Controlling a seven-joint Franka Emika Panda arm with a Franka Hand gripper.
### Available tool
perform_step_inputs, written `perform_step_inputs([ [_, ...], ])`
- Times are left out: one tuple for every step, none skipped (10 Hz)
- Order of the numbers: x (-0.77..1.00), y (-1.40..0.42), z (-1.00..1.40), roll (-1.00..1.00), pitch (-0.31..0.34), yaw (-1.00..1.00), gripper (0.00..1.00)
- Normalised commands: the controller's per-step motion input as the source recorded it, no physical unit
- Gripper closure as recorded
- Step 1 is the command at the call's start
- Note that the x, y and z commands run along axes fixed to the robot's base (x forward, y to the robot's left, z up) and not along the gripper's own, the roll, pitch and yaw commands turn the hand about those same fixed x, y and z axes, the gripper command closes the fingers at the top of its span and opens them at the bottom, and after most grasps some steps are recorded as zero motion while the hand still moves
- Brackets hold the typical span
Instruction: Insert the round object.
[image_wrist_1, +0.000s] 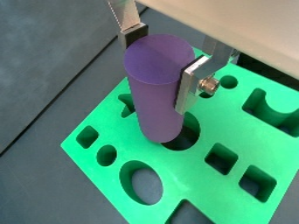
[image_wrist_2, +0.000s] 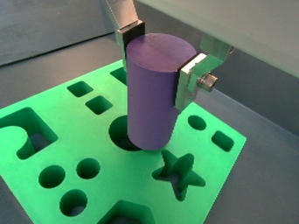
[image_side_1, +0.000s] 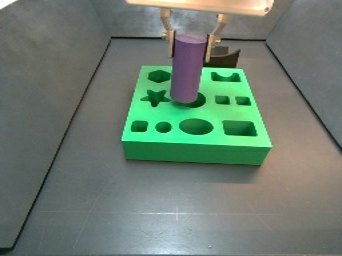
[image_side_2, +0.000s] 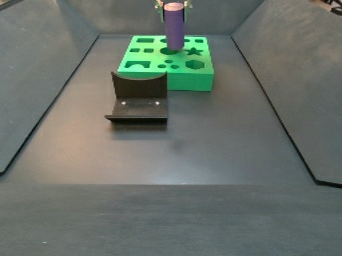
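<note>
Dark floor; hand grips purple peg.

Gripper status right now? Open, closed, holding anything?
Gripper: closed on the purple peg, held upright with its lower end at the round hole in the green block.

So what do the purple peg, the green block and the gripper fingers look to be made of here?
Purple cylinder peg: matte, even colour, no glare; probably plastic, possibly printed.
Green block: bright, slightly glossy with crisp cut-outs; likely plastic.
Fingers of the gripper, shut on the peg over the block's round hole: flat silver plates with a screw; apparently metal.
</note>
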Motion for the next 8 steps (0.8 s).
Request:
perform_step_inputs([
  [0.00, 0.00, -0.29, 0.53, -0.114, 0.00, 1.00],
  [0.00, 0.00, -0.20, 0.73, -0.051, 0.01, 1.00],
  [0.08, 0.00, -0.13, 0.76, 0.000, 0.00, 1.00],
  [0.22, -0.03, -0.23, 0.55, 0.020, 0.00, 1.00],
  [0.25, -0.10, -0.31, 0.27, 0.026, 0.00, 1.00],
  [0.08, -0.08, -0.23, 0.00, 0.000, -0.03, 1.00],
  [0.02, -0.05, -0.19, -0.09, 0.000, -0.01, 1.00],
  [0.00, -0.04, -0.20, -0.22, 0.000, 0.00, 1.00],
])
